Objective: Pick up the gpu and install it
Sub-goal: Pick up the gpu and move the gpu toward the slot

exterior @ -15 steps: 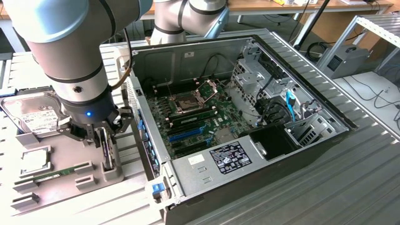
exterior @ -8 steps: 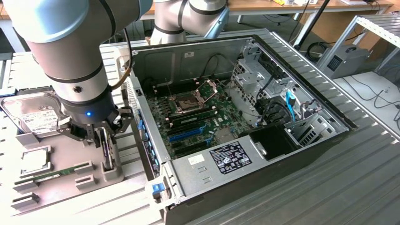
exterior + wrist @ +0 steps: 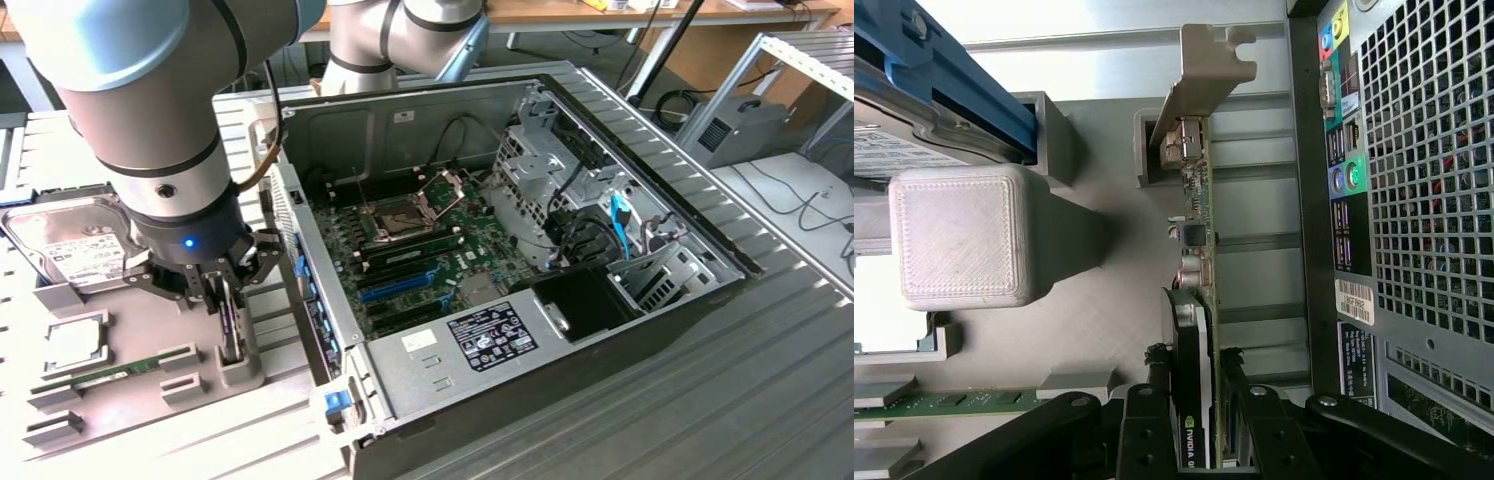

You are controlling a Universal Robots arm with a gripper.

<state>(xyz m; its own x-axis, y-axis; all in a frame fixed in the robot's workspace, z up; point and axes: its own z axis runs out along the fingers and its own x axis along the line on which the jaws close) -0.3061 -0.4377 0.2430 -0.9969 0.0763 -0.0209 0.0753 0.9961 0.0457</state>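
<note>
Nearest, by the tabletop's (image 3: 747, 400) front corner at the exterior view's left, a grey holder (image 3: 247, 375) carries the gpu (image 3: 231, 332) standing on edge, with a RAM stick (image 3: 114, 372) lying just beside it. The end effector (image 3: 224, 300) has the card squarely in its span. Whether it is clenched on the card or slack, I cannot tell. The wrist view shows the silver bracket (image 3: 1204, 80) seated in the holder's slot, so I judge this the pick-up step, with the card not yet lifted. That lift calls for a firm hold and a straight pull clear of the holder. Farther back lies the hard drive (image 3: 74, 250). Across the tabletop the open computer case (image 3: 534, 340) shows its motherboard (image 3: 414, 255).
</note>
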